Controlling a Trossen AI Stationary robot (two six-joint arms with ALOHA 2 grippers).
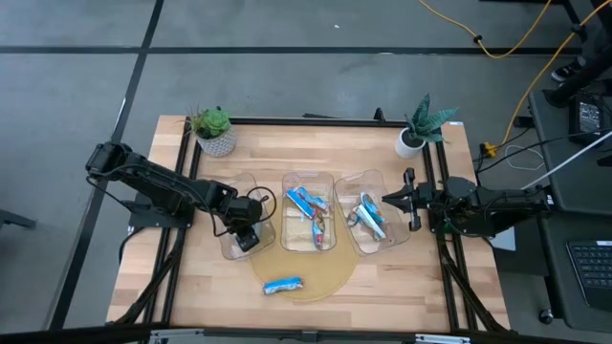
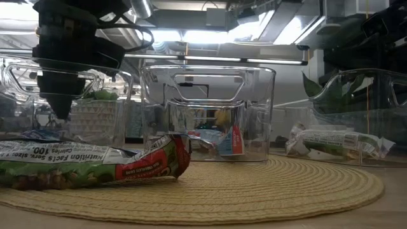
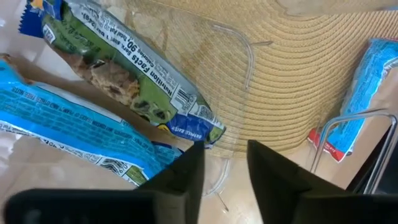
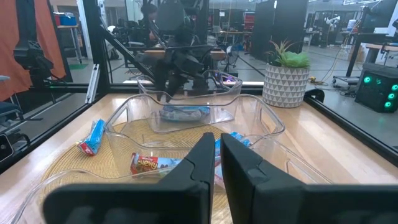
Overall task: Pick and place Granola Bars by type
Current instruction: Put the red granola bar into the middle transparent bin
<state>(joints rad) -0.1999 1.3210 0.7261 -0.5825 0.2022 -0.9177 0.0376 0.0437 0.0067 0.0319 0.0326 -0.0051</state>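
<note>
The robot has two black arms made of thick round parts joined together. Thin black cables loop beside the left gripper [image 1: 246, 232]. The right gripper [image 1: 390, 200] has two flat, blocky black fingers [image 4: 249, 174] with smooth sides.

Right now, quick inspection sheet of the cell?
Surface: wood table, round woven mat under the bins.
Job's things: bars in left bin, middle bin and right bin; one blue bar loose on the mat.
Clutter: two potted plants at the far edge.
Grippers: left gripper over the left bin, fingers parted, empty; right gripper at the right bin's edge, shut, empty.
Cables: yellow cable on the floor.
Surroundings: desk with keyboard on the right.
</note>
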